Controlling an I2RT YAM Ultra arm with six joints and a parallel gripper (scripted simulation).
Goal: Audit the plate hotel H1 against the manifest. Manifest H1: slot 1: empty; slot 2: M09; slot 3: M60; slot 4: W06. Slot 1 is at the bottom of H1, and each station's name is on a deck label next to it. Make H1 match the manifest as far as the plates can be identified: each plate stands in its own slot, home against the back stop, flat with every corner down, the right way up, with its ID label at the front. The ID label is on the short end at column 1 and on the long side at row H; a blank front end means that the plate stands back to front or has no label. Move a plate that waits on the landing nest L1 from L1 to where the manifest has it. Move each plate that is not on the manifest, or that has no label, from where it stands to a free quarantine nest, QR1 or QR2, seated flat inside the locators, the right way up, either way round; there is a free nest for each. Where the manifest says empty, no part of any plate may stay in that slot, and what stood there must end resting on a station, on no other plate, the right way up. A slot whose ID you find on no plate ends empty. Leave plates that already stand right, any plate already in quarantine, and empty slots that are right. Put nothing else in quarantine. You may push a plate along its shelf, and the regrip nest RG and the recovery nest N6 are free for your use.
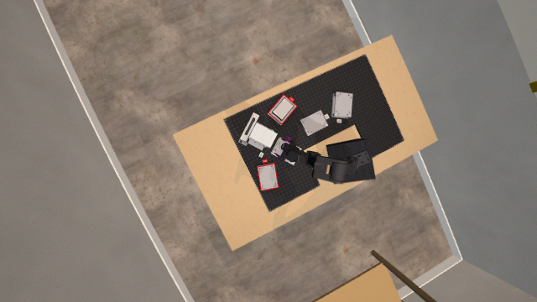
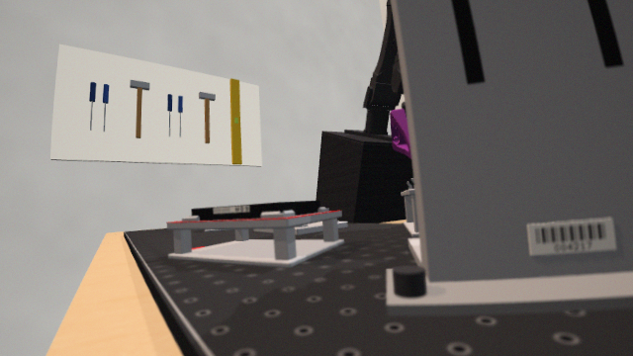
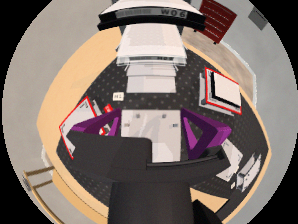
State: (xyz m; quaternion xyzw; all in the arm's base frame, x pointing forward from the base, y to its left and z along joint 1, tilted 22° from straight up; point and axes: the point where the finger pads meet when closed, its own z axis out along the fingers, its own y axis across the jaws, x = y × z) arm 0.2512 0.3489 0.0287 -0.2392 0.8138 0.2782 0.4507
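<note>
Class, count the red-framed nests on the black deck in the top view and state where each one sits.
2. One red-framed nest lies behind the plate hotel; the other lies near the deck's front edge. None seems hidden.
</note>
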